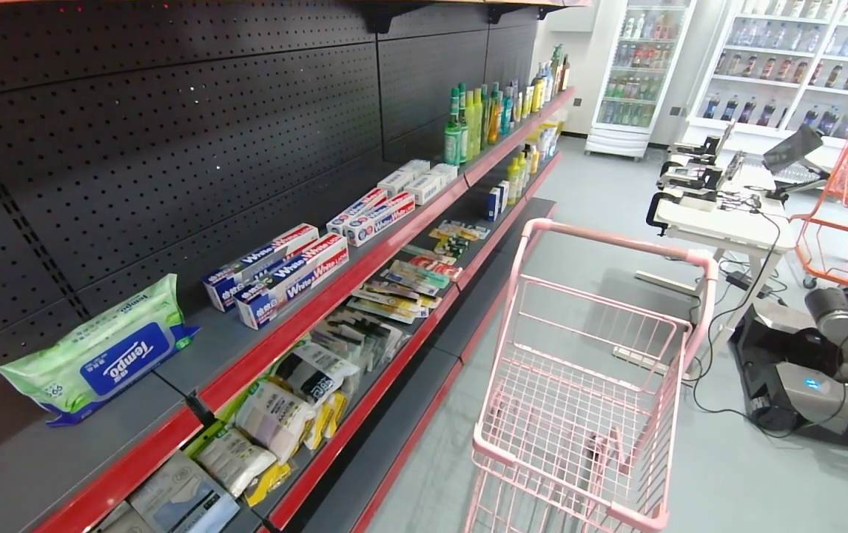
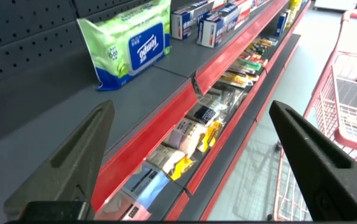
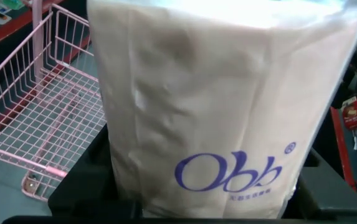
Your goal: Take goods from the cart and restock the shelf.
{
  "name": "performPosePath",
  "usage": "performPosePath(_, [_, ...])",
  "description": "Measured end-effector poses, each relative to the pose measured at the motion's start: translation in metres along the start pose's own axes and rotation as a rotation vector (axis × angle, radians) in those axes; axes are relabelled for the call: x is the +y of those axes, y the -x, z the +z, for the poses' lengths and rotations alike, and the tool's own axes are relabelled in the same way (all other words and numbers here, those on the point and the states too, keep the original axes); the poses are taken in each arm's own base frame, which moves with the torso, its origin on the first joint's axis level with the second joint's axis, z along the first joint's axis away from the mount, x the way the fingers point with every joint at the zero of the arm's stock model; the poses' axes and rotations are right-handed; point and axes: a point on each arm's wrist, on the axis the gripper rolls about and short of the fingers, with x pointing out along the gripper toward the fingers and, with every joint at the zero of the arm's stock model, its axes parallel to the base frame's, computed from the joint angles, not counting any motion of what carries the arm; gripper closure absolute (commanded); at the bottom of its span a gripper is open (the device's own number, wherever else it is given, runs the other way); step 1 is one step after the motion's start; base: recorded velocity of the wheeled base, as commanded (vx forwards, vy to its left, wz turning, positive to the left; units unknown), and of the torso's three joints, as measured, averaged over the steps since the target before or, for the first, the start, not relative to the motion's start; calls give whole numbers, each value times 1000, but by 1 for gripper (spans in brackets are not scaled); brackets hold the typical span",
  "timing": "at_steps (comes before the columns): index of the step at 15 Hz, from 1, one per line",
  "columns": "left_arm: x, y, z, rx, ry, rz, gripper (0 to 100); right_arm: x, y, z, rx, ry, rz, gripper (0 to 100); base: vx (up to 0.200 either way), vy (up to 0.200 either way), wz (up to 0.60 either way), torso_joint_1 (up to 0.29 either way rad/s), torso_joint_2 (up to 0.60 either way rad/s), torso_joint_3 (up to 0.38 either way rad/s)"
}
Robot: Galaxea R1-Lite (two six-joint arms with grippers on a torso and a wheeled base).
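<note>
We see the long black pegboard shelf with red edges (image 1: 335, 292) on the left, and the pink wire cart (image 1: 601, 252) stands beside it on the grey floor. The cream plastic-wrapped soft pack (image 3: 215, 93) is up by the cart basket, apparently pinched by the right gripper (image 3: 203, 205), though its fingers are mostly hidden. The green-and-blue wet-wipe pouch (image 1: 98, 352) leans against the pegboard on the upper board, with the white toothpaste cartons (image 1: 291, 274) farther along. The left gripper (image 2: 190, 124) hangs by the shelf edge, spread wide and holding nothing.
</note>
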Motion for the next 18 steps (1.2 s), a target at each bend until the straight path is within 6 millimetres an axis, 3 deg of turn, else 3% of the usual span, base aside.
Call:
performPosePath(5, [0,0,0,0,0,0,0,2,-12,4,16,32,13,100,0,0,0,142,-278,-150])
performPosePath(18, [0,0,0,0,0,-1,0,6,-17,-2,50,44,42,100,0,0,0,89,-173,-89])
